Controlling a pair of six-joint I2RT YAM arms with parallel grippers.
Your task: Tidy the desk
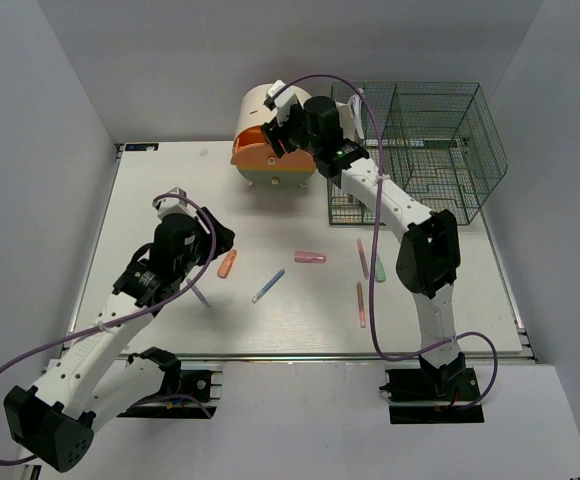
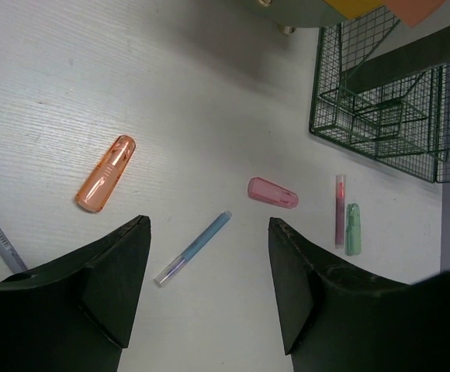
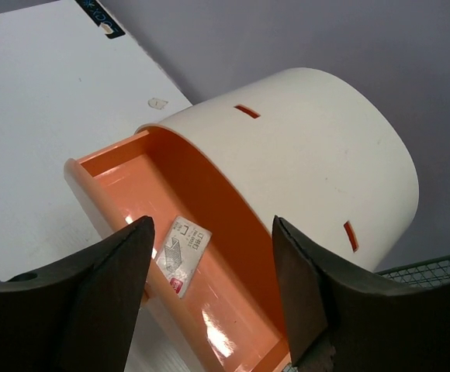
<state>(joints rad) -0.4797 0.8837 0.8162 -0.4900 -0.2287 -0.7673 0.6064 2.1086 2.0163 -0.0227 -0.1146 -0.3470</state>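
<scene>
The drawer box (image 1: 270, 150) stands at the middle of the far edge of the bench (image 1: 270, 330), with the wire organizer (image 1: 420, 150) just right of it, at the far right corner. Mid-bench, left to right, lie a case (image 1: 227, 264), a pen (image 1: 268, 286), a second case (image 1: 310, 257), then a long marker (image 1: 362, 256) with a short marker (image 1: 379, 268) just beside it. A third marker (image 1: 360, 304) lies nearer the front edge.
</scene>
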